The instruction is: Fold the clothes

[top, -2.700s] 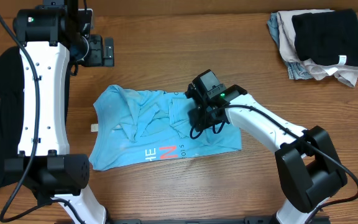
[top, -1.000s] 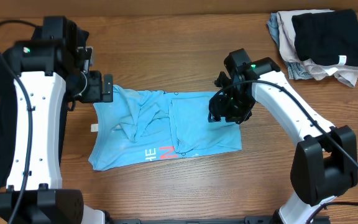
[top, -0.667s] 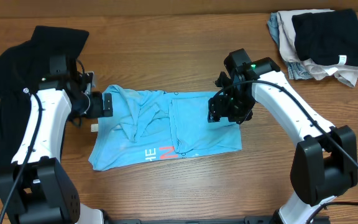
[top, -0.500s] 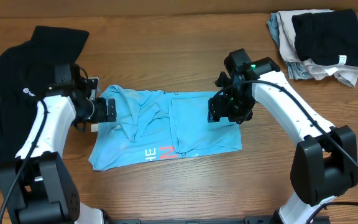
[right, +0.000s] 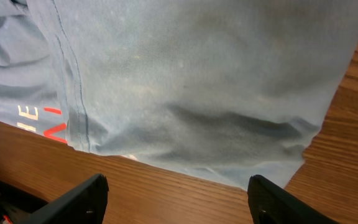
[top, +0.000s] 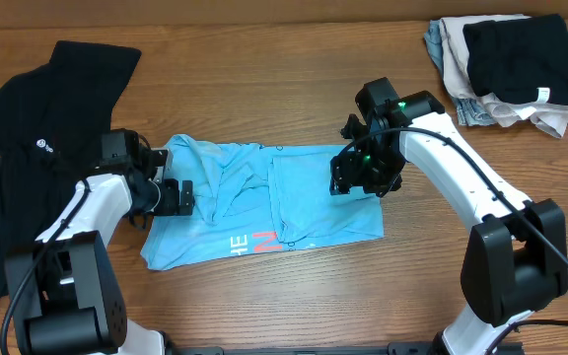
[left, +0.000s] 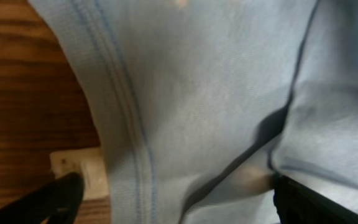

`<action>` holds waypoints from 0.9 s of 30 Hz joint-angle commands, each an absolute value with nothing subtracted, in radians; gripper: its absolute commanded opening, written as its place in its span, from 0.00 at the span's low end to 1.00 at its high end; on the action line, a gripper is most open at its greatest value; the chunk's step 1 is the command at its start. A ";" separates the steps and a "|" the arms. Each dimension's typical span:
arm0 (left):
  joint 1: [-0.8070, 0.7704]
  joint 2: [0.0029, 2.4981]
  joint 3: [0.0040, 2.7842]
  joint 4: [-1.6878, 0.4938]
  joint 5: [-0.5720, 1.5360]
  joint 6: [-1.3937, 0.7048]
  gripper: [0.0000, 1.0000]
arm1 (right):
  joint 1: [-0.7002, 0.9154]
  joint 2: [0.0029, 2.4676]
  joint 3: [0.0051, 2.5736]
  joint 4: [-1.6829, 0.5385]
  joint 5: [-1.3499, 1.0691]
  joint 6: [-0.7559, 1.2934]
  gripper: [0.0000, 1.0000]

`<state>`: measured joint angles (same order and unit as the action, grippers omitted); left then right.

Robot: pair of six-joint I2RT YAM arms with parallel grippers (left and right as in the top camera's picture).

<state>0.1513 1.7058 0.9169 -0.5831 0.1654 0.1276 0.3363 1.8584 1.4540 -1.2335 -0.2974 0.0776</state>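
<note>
The light blue T-shirt (top: 264, 202) lies crumpled on the wooden table, with white and red lettering near its front edge. My left gripper (top: 177, 194) is low over the shirt's left part. In the left wrist view it (left: 179, 208) is open, with its fingers (left: 61, 196) spread either side of a seamed hem and folds of the shirt (left: 216, 93). My right gripper (top: 363, 176) hovers over the shirt's right back edge. In the right wrist view it (right: 179, 202) is open and empty above the shirt's edge, with bare wood beyond.
A black garment with a small white logo (top: 28, 148) lies at the left, next to my left arm. A pile of folded black and beige garments (top: 511, 64) sits at the back right corner. A small white tag (left: 79, 171) lies by the shirt's hem.
My left arm has swung down from the back left and brought its gripper onto the shirt's left part. My right gripper rose from the shirt's middle to its right edge, then held still.
</note>
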 commanded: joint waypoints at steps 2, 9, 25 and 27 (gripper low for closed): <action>0.157 1.734 0.896 -0.582 0.221 0.146 1.00 | 0.338 1.851 1.477 -1.233 -0.288 0.070 0.76; 0.157 1.737 0.886 -0.542 0.369 0.146 0.96 | 0.338 1.851 1.477 -1.233 -0.288 0.070 0.76; 0.156 1.827 0.885 -0.463 0.627 0.131 0.84 | 0.338 1.851 1.477 -1.205 -0.289 0.071 0.76; 0.156 1.827 0.885 -0.454 0.653 0.131 0.83 | 0.338 1.851 1.477 -1.194 -0.289 0.071 0.77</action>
